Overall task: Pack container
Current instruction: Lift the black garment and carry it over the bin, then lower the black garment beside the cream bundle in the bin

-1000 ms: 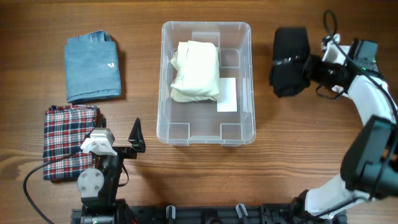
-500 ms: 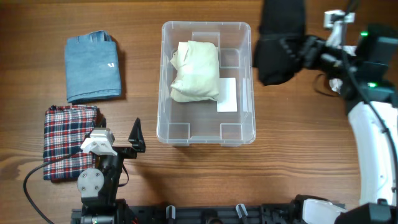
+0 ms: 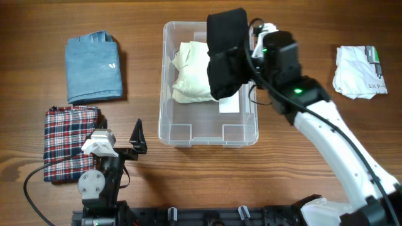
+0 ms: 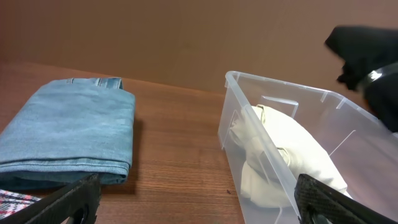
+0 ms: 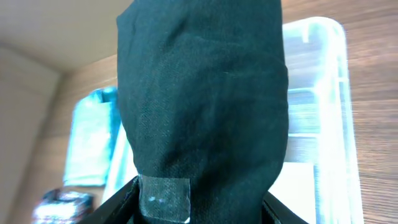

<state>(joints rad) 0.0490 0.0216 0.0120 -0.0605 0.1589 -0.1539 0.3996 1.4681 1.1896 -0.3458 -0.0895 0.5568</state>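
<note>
Wood-grain table [image 3: 188, 182] all the way across, and nearest the front edge sits the left gripper [image 4: 199, 205]. Its fingers are spread wide with nothing between them. Just beside it lies a folded red-and-navy plaid cloth [image 3: 66, 141].

Moving up, the container [image 3: 164, 81] stands mid-table, long side running front to back. A cream garment [image 3: 196, 72] is bundled in its far half, and a white label [image 3: 230, 95] shows at the base. Left of it, well apart, lie folded blue jeans [image 3: 94, 68].

Now the action: the right gripper [image 5: 199, 208] is clamped on a black garment [image 3: 226, 53]. The garment hangs over the tub's far right part and covers the edge of the cream bundle from above. Whether the two fabrics touch, I cannot tell.

The right wrist camera has black cloth filling its middle, with a pale strip [image 5: 163, 198] at the lower edge and the tub's rim blurred behind. Only the overhead catches a crumpled white garment [image 3: 359, 72] with a printed tag, far right on the table. The left wrist view gives the backdrop, a plain brown wall [image 4: 186, 31] beyond the table's far edge.
</note>
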